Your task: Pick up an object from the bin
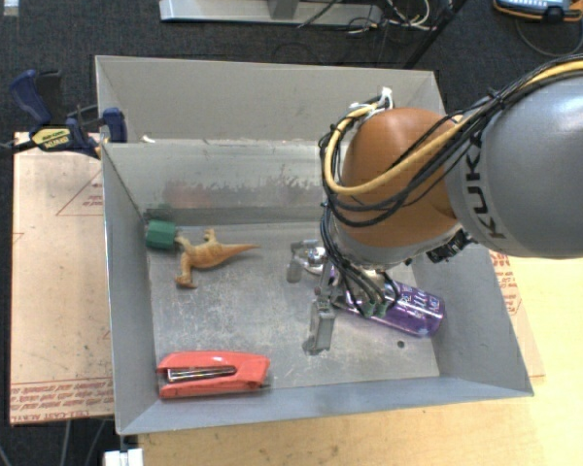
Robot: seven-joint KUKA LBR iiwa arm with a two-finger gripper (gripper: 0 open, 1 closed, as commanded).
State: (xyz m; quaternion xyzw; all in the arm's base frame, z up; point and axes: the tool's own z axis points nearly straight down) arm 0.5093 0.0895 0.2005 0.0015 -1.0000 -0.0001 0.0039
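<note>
Grey metal bin (126, 289), sloped walls, flat scuffed floor. 4 loose items in it, well spread, no heap.

Arm (534, 183) reaches in from the right. Its orange wrist cover (398, 183), wrapped in black and yellow cables, sits over the right-centre of the bin.

Gripper (311, 296) hangs below the cover, roughly mid-floor. The 2 fingers (321, 330) stand apart, 1 toward the far side and 1 toward the near side, with bare floor showing between them. They are not round any item.

Red stapler (214, 373): near-left corner, lying flat just beside the near wall. Long axis left-right, parallel to that wall. Well apart from the gripper.

Purple pack (416, 312): closest item to the gripper. It lies flat on the floor at right-centre, just right of the fingers and partly under the wrist cables. Long axis runs mostly left-right, slightly skewed, so the right end sits a bit nearer than the left. The left end is hidden behind the cables; the right end points at the right wall. It carries pale print, too small to read. Can't tell whether the near finger touches it.

Tan toy dinosaur (208, 252): far-left of the floor, body left-right, thin tail pointing right.

Green block (160, 235): smallest, at the far-left floor edge, touching or just beside the dinosaur's left end.
</note>
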